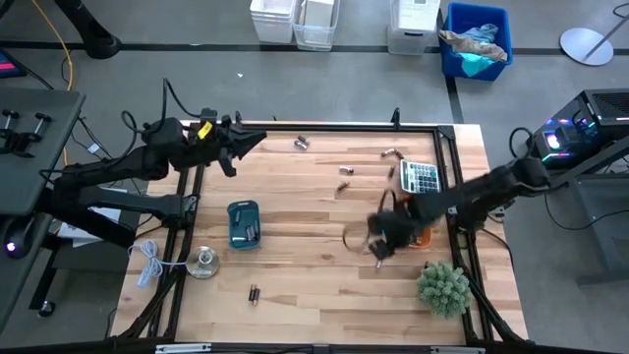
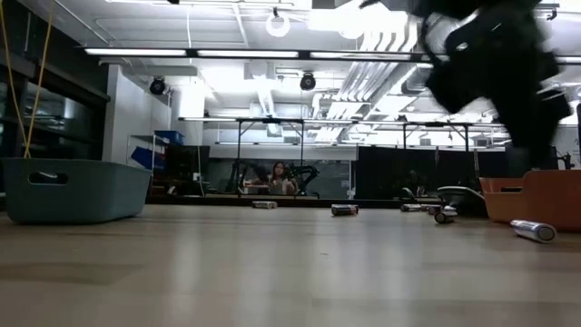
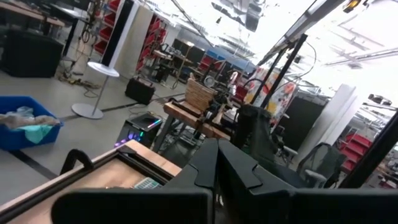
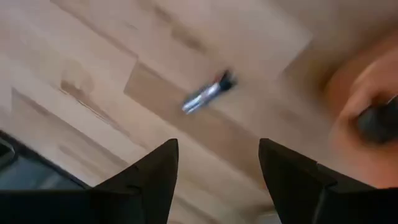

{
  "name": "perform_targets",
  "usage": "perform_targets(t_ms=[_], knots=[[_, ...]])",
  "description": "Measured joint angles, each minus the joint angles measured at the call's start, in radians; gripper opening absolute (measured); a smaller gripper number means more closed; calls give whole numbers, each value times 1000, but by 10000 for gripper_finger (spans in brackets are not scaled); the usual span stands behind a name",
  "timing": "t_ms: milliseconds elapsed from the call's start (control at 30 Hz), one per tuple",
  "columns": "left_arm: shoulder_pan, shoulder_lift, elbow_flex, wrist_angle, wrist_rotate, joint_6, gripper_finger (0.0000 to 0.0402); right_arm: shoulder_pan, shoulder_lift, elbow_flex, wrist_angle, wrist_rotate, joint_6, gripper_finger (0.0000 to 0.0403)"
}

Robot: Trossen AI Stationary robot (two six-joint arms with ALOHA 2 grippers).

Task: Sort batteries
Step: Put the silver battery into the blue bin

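Fingers of the right gripper (image 4: 217, 180) stand apart and empty above a silvery battery (image 4: 207, 96) lying on the counter (image 1: 314, 285) beside the orange tray (image 2: 536, 195); the left gripper (image 1: 257, 141), fingers closed and empty, waits at the far-left edge

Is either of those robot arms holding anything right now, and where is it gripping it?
Nothing is held. The right pincer hangs open above a battery lying on the table. The left pincer is shut and empty at the table's far edge.
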Motion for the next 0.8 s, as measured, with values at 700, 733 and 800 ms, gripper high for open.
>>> perform_targets(t_ms=[700,733,800], knots=[[0,-4,0,-2,84,-44,0,139,334,11,199,124,599,140],[0,-9,0,0,86,-29,0,134,334,17,195,124,575,109],[0,-26,0,18,86,12,0,117,333,43,187,149,496,41]])
